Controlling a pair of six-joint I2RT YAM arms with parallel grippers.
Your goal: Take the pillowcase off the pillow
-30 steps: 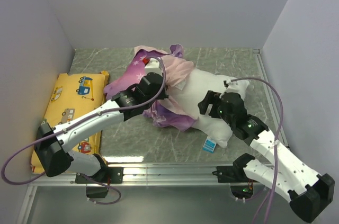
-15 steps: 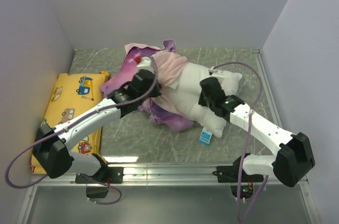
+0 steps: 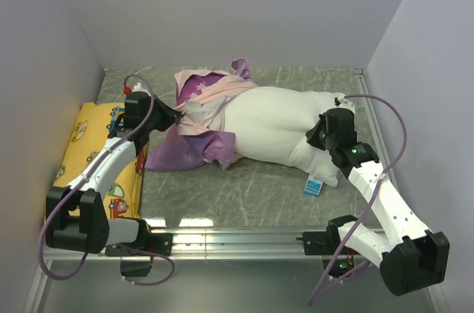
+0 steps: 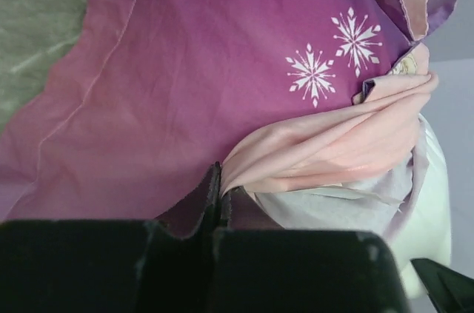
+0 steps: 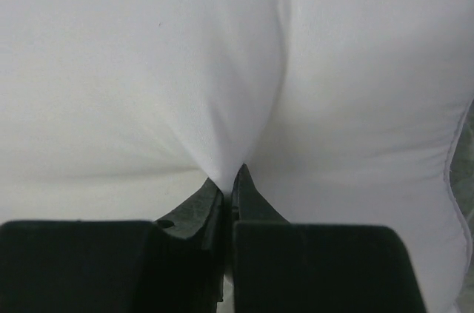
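Purple pillowcase [image 3: 185, 152] is clamped in the left end effector [image 4: 221, 193], white pillow [image 3: 274, 124] pinched by the right end effector [image 5: 229, 180].

One white pillow [image 3: 274, 124], one purple pillowcase [image 3: 189, 152], one yellow cushion [image 3: 89, 143] and one small blue-and-white tag [image 3: 313, 186] lie on one table [image 3: 244, 194]

Two arms, a left arm [image 3: 104, 169] and a right arm [image 3: 381, 202], with two grippers, a left gripper [image 3: 184, 110] and a right gripper [image 3: 312, 138]

Two purple cables, one per arm [image 3: 148, 95] [image 3: 392, 117]

Two white snowflakes [image 4: 311, 72] [image 4: 355, 37] show on the cloth in the left wrist view
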